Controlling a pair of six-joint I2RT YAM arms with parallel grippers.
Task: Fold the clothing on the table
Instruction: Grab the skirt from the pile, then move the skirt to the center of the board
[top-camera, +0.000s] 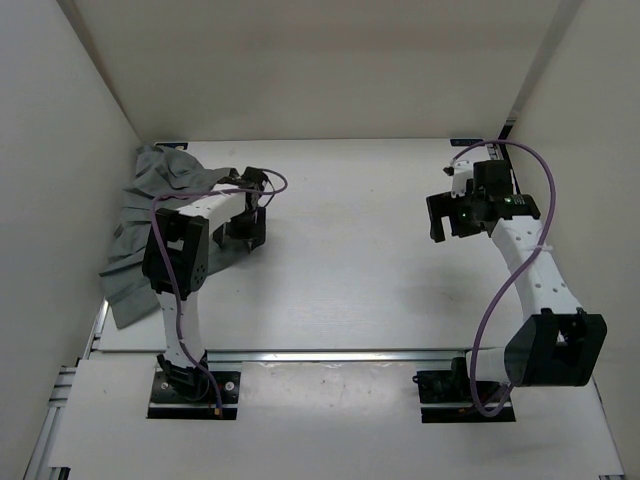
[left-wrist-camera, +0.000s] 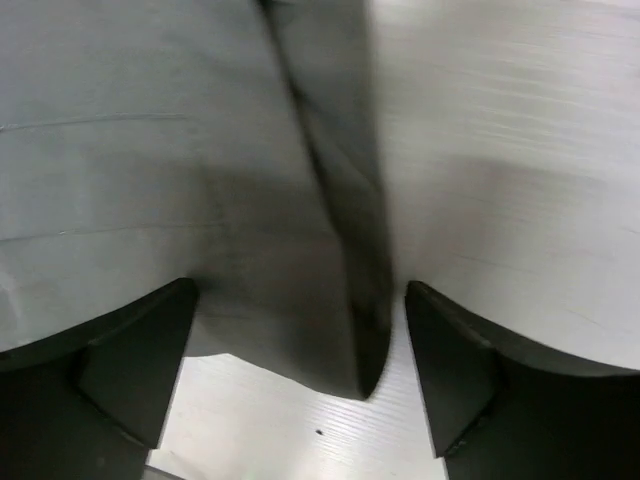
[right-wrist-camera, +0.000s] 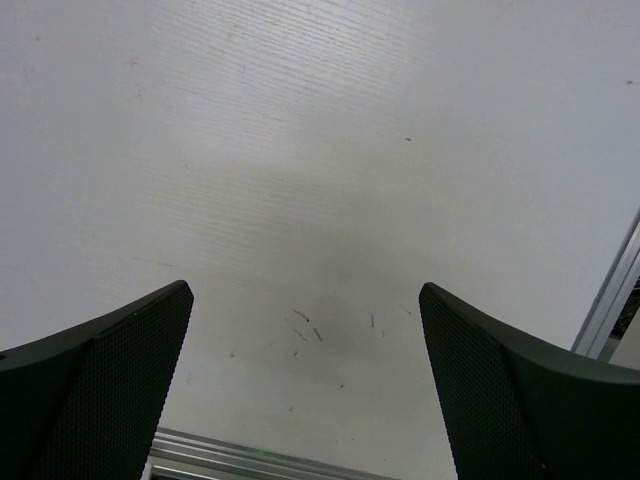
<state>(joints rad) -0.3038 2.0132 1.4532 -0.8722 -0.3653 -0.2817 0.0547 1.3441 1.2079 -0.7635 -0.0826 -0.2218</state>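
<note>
The clothing (top-camera: 130, 245) lies bunched along the far-left part of the table (top-camera: 350, 270), pressed close to the left wall (top-camera: 60, 200). It runs from the far-left corner towards the near rail (top-camera: 330, 355). It is a medium-grey fabric marked with long parallel pleat lines, and these fan out unevenly where the cloth is rumpled. Its near end spreads flatter and reaches almost to the table's left edge. The right side of the heap is partly hidden under the left arm.

The left gripper (top-camera: 245, 238) hangs just beside the garment's right edge, pointing down, with its jaws wide apart and clamped on nothing. In the left wrist view, smooth grey cloth fills the upper left. A darker folded edge runs down the middle to a corner that lies on the white surface between the two fingers (left-wrist-camera: 130, 370). The view is too blurred to tell whether either finger touches the cloth.

The right gripper (top-camera: 440, 218) hovers over bare table on the far right, well apart from the garment. Its jaws are also spread wide and hold nothing.
</note>
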